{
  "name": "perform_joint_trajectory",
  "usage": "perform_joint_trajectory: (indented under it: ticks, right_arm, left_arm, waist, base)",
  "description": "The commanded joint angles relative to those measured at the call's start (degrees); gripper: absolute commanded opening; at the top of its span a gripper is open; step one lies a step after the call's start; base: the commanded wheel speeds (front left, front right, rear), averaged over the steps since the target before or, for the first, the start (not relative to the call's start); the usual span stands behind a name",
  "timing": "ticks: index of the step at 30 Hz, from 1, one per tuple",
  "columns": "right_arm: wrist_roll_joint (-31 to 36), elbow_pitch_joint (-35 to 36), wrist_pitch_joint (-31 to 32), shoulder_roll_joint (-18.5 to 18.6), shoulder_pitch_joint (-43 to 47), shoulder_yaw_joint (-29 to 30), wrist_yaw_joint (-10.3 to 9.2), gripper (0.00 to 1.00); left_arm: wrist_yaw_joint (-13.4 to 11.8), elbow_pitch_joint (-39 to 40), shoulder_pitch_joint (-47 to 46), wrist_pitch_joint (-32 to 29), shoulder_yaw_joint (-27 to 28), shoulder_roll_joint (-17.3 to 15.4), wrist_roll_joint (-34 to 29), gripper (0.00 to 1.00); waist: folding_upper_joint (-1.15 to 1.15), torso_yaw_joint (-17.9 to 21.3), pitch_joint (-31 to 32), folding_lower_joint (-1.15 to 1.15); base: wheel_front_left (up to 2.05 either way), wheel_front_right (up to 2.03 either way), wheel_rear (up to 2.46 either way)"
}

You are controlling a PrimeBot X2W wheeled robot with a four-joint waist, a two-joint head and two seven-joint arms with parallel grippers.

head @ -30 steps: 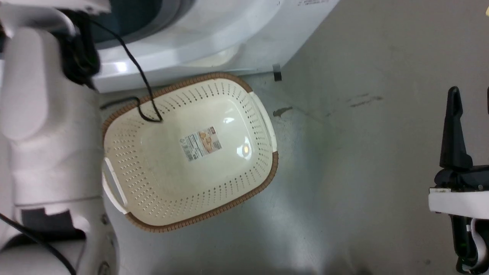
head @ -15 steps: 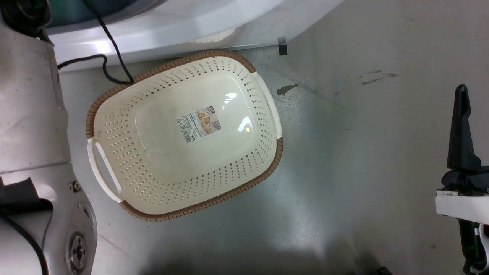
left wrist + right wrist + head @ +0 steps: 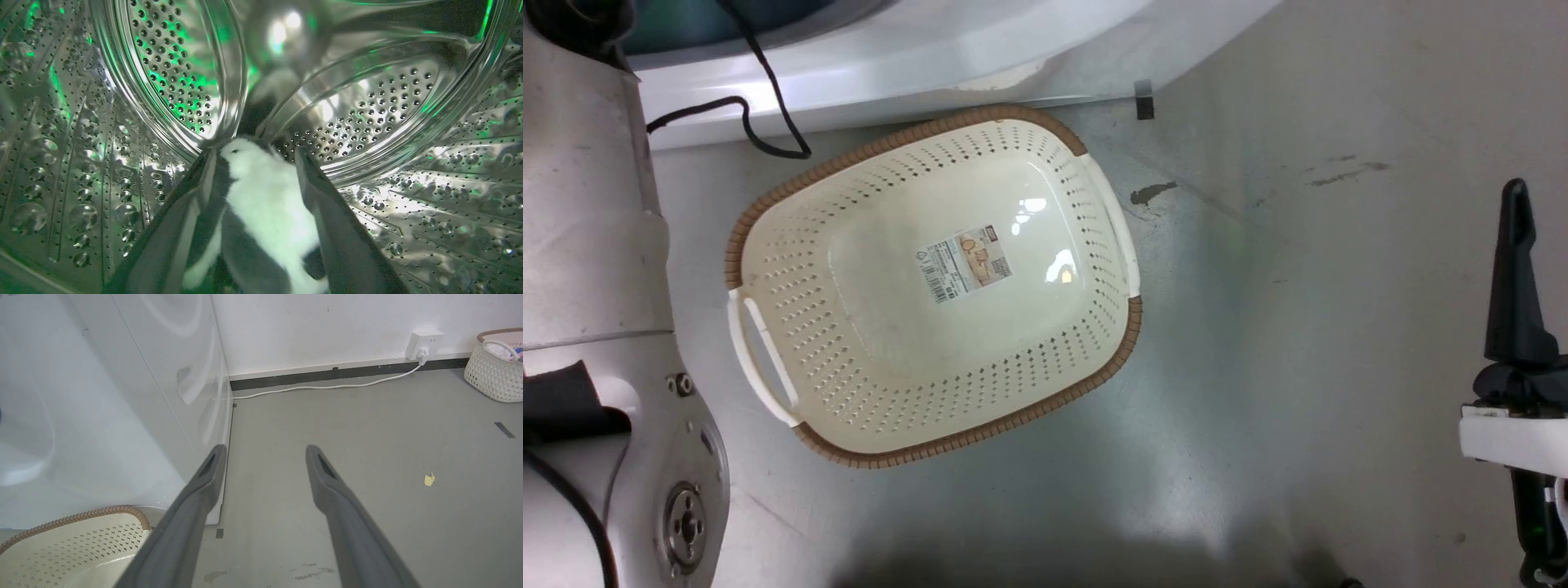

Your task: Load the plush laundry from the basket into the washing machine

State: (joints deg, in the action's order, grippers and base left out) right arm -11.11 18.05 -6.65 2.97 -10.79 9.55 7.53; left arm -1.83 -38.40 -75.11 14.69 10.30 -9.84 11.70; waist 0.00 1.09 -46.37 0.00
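Note:
Inside the washing machine's steel drum [image 3: 367,102], my left gripper [image 3: 255,153] is open. The plush laundry [image 3: 265,196], white fluff with dark patches, lies loosely between its two spread fingers. In the head view the cream basket [image 3: 768,245] stands empty on the floor, label showing, just in front of the washing machine [image 3: 931,49]. My pale left arm [image 3: 588,245] reaches up past the basket's left side. My right gripper [image 3: 263,451] hangs open over bare floor to the right of the machine, with one finger [image 3: 1515,269] at the head view's right edge.
A black cable [image 3: 768,106] loops from my left arm down beside the basket's far rim. Grey floor stretches to the right, with a wall socket [image 3: 425,343], a white cord, a second white basket [image 3: 494,371] holding clothes, and a yellow scrap [image 3: 428,479].
The head camera has shifted, so the basket sits a little differently in view. My left gripper's jaws have gone from shut to spread wide. The right gripper has stayed open.

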Motion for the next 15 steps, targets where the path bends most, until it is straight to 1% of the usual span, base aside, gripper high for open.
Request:
perform_joint_trajectory:
  ticks: [1,8,15]
  right_arm:
    - [0.3,0.3,0.0,0.2,0.2,0.2,-0.04,1.0]
    - [0.4,-0.1,0.3,0.6,-0.3,-0.2,-0.04,1.0]
    - [0.6,-0.8,0.9,0.9,-0.5,-0.3,-0.04,1.0]
  left_arm:
    - [0.4,-0.2,-0.6,0.3,-0.1,0.2,-0.4,1.0]
    - [1.7,-0.2,2.3,0.3,-1.3,2.3,-1.2,1.0]
    - [2.4,-0.3,7.3,0.3,-2.2,4.3,-2.0,1.0]
  waist:
    - [0.0,-0.5,0.4,0.0]
    - [0.0,-2.6,3.2,0.0]
    - [0.0,-4.8,7.5,0.0]
  base:
    - [0.0,0.0,0.0]
    - [0.0,0.0,0.0]
    - [0.0,0.0,0.0]
